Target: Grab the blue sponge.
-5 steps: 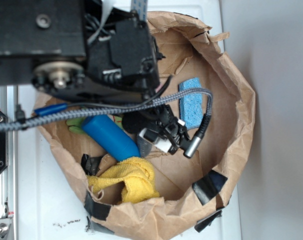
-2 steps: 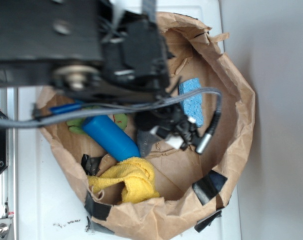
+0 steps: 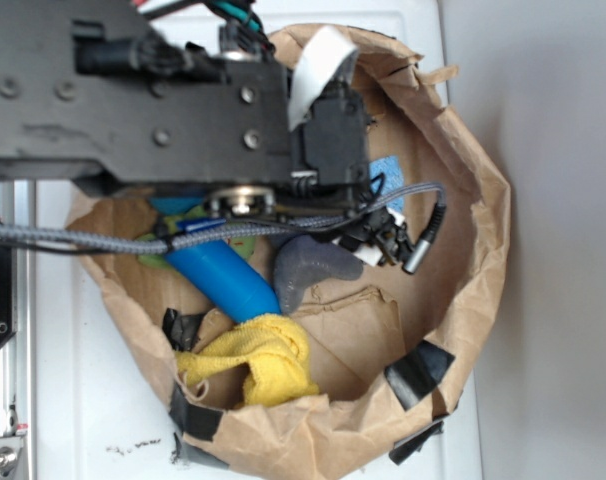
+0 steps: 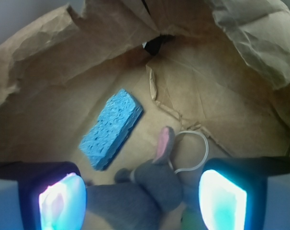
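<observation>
One sponge is being approached inside the bag.
Gripper (image 4: 138, 201) is being held spread and empty above the bunny (image 4: 152, 184); sponge (image 4: 111, 128) is lying flat just beyond, untouched.

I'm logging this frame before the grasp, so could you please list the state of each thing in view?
blue sponge: lying flat on the bag floor, untouched, free of the gripper.
gripper: open, nothing between the fingers, above the grey bunny toy.
grey bunny toy: lying on the bag floor near the sponge.
paper bag: open, rim torn and crumpled.
yellow cloth: bunched up.
blue bottle: lying on its side.
</observation>
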